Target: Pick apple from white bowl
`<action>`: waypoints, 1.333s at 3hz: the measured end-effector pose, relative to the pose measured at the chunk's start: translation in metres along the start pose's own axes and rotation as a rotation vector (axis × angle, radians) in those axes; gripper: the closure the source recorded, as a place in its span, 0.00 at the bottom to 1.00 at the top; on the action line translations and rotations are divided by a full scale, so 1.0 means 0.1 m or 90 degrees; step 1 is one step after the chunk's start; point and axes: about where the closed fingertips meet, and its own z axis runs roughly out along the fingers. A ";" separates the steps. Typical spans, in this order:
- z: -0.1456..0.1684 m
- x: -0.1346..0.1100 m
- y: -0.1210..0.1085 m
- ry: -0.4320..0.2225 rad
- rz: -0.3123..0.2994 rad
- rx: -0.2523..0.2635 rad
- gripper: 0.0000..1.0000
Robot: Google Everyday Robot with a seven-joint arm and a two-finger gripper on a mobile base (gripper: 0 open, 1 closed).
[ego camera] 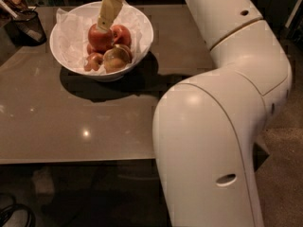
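Observation:
The white bowl (142,25), lined with crumpled white paper, stands at the table's far left. In it lie the large dark red apple (98,39), a brighter red apple (123,34) to its right, a pale yellow-tan apple (116,59) in front, and a small reddish one (93,61). My gripper (103,26) reaches down into the bowl from above, its cream tip at the top of the dark red apple. Whether it touches the apple I cannot tell.
A black mesh cup (29,26) stands at the far left edge beside the bowl. The grey table (94,122) stretches toward me. My white arm (222,126) fills the right half of the view and hides the table's right side.

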 end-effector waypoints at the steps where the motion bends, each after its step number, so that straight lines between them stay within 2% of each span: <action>1: 0.09 0.00 -0.01 -0.005 0.019 -0.013 0.29; 4: 0.37 -0.02 0.06 -0.022 0.050 -0.062 0.27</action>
